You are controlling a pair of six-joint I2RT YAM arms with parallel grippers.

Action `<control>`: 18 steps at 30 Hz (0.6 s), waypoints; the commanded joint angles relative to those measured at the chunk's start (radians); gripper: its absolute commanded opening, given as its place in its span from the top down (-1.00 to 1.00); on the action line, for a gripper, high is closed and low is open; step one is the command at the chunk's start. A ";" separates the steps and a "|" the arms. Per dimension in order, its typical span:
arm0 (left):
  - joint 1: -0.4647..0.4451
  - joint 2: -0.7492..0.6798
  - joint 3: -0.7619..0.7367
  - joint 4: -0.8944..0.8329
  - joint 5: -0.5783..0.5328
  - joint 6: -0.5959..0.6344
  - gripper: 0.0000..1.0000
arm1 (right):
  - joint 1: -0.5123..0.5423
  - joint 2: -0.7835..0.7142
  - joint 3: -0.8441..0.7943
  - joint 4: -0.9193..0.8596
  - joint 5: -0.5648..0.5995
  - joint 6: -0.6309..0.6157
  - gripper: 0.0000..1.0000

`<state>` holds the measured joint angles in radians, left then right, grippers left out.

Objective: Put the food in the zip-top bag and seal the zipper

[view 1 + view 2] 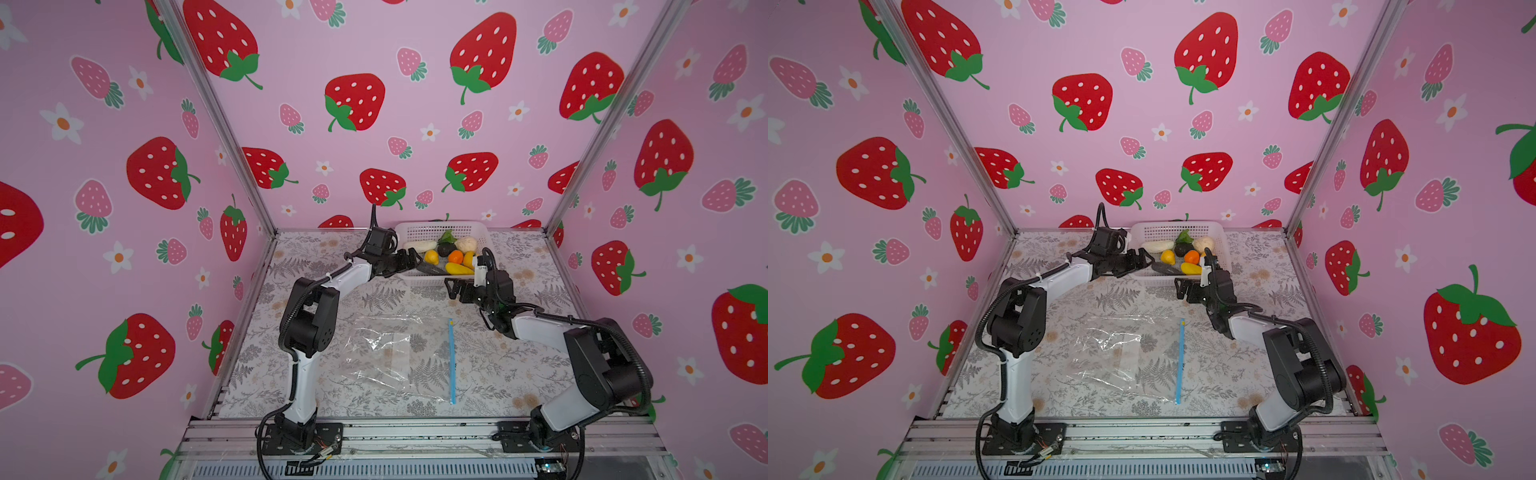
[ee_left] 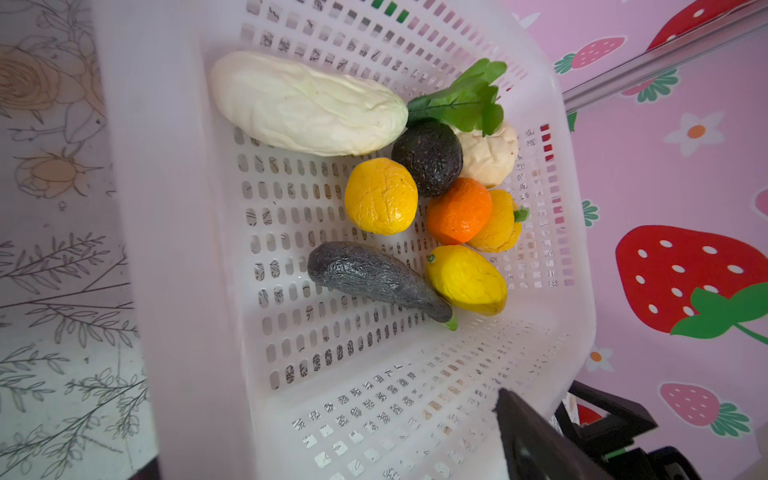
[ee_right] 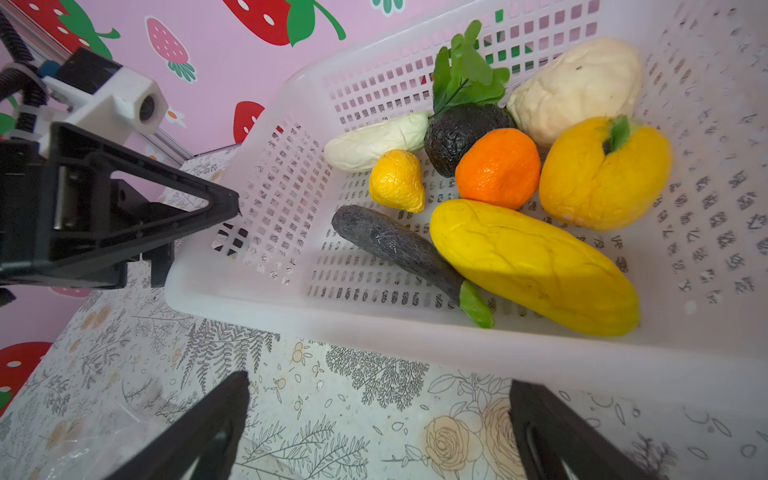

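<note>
Bag (image 1: 390, 357) flat, middle of table (image 1: 498, 374), zipper (image 1: 451, 361) along right edge; we fear collapsed mouth blocks food (image 1: 455, 257). Left hand (image 1: 413, 259) wide, empty, at basket (image 1: 440, 226) rim; food crowded inside, far table edge, round pieces may slip; right hand (image 1: 451, 290) wide, empty, just before basket.

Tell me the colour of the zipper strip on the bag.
The zipper is light blue, clearest in a top view.
</note>
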<state>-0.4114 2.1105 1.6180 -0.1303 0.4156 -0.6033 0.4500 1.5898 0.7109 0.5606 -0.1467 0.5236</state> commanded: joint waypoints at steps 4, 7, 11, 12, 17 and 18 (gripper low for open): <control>-0.034 0.034 0.103 0.032 0.042 -0.017 -0.92 | -0.021 0.028 0.052 0.012 0.032 0.022 -0.99; -0.044 0.061 0.146 0.028 0.057 -0.021 -0.92 | -0.035 0.028 0.065 -0.004 0.025 0.026 -0.99; -0.049 0.100 0.205 0.019 0.059 -0.016 -0.92 | -0.052 0.005 0.052 -0.009 0.031 0.031 -0.99; -0.050 0.110 0.218 0.019 0.058 -0.018 -0.92 | -0.055 0.001 0.049 -0.010 0.030 0.034 -0.99; -0.051 0.179 0.310 0.012 0.061 -0.029 -0.92 | -0.062 -0.015 0.029 -0.015 0.030 0.044 -0.99; -0.050 0.191 0.326 0.010 0.066 -0.033 -0.92 | -0.062 -0.018 0.024 -0.017 0.030 0.044 -0.99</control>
<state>-0.4583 2.2829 1.8702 -0.1345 0.4568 -0.6170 0.3923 1.6020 0.7502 0.5529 -0.1307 0.5438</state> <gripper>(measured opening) 0.959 0.994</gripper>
